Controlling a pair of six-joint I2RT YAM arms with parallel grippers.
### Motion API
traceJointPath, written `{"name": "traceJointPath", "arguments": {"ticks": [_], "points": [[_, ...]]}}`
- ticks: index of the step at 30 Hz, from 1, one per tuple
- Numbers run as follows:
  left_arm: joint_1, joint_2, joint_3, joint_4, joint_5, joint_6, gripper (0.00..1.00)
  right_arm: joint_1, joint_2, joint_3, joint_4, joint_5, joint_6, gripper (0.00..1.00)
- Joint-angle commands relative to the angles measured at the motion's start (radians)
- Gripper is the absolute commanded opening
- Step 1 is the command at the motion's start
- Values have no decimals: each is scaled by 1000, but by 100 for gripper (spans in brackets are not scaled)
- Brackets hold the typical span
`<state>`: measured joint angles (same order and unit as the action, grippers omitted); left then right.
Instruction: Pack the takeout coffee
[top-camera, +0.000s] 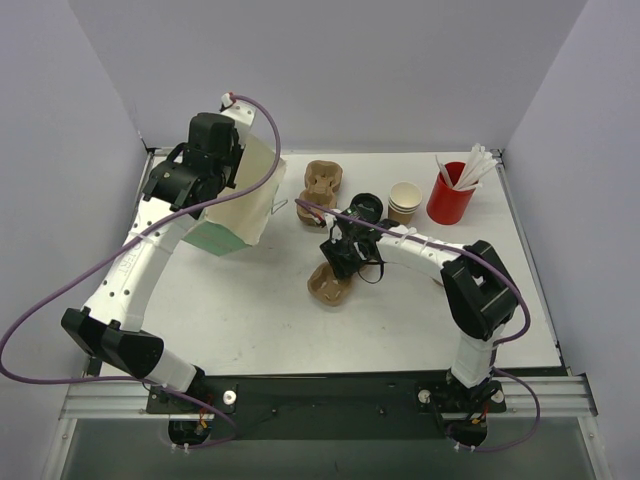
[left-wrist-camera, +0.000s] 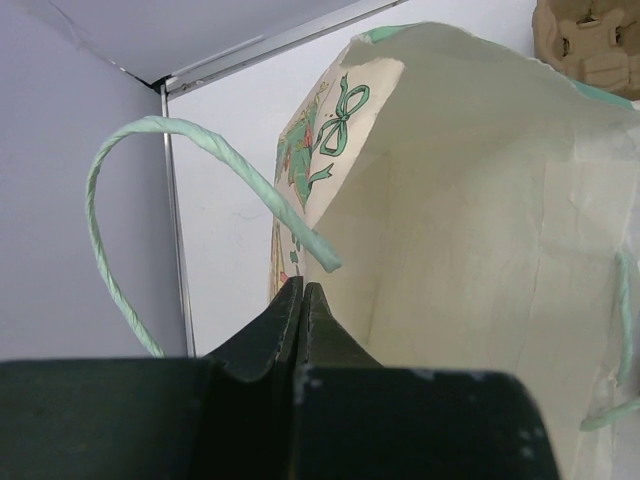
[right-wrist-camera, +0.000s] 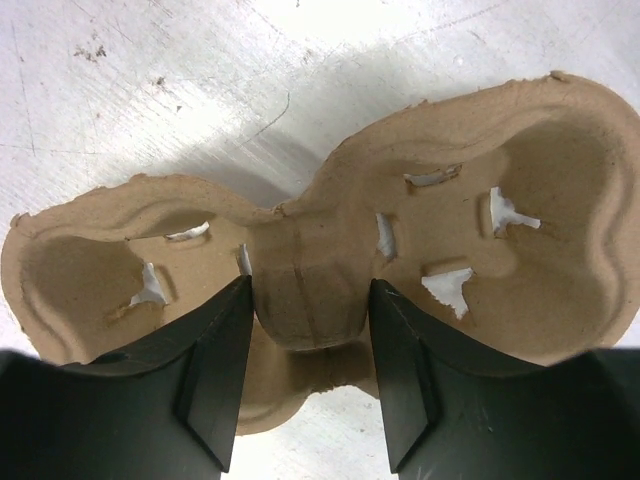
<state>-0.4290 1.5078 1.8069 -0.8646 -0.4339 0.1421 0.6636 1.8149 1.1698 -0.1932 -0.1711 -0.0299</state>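
Observation:
The takeout coffee (top-camera: 366, 206), seen only as a round black lid, stands at mid-table just behind my right arm. A brown pulp cup carrier (top-camera: 330, 285) (right-wrist-camera: 520, 230) lies flat below it. My right gripper (top-camera: 340, 265) (right-wrist-camera: 310, 290) points down over it, its fingers pressed against both sides of the carrier's central ridge. At the back left, my left gripper (top-camera: 212, 180) (left-wrist-camera: 303, 285) is shut on the rim of a cream paper bag (top-camera: 240, 200) (left-wrist-camera: 480, 230) with a green print. The bag's mouth faces the middle of the table.
A second pulp carrier (top-camera: 324, 183) lies at the back centre. A stack of lidless tan cups (top-camera: 404, 202) and a red cup (top-camera: 448, 195) with white sticks stand at the back right. The bag's green twisted handle (left-wrist-camera: 110, 190) loops free beside my left fingers.

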Motion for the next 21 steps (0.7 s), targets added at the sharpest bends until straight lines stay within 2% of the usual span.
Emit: {"name": "traceJointPath", "arguments": {"ticks": [1,8,13,21], "points": [[-5,-17,0,19,15,-6,0,5,-2,16,-28,15,-10,41],[-8,-23,-17,15,15,-13,0,5,-84,-7,-38,28,28,36],[-11,-29,-47,10,11,-36,0,5,-212,-58,-43,42,79,32],[-19,-41,-81,9,70,-65,0,5,-431,-102,-83,62,122,32]]}}
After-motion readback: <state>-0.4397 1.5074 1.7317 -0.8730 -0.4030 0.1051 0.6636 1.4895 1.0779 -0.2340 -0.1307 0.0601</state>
